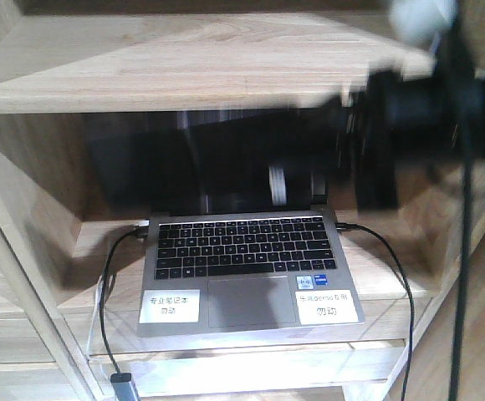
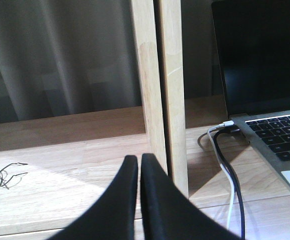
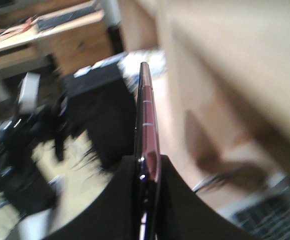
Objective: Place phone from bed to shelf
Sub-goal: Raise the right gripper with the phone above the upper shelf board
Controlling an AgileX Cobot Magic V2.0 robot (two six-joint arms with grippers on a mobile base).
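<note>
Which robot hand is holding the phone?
The right hand. It pinches the thin black phone edge-on between its fingers, while the left hand is shut on nothing above the wooden shelf.

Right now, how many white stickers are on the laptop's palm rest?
2. One white sticker sits left of the trackpad on the laptop, the other white sticker right of it. Small logo badges sit above the right one; nothing appears hidden.

Right end effector (image 3: 146,172) clamping phone (image 3: 146,115) edge-on, blurred wooden shelf (image 3: 225,75) beside
</note>
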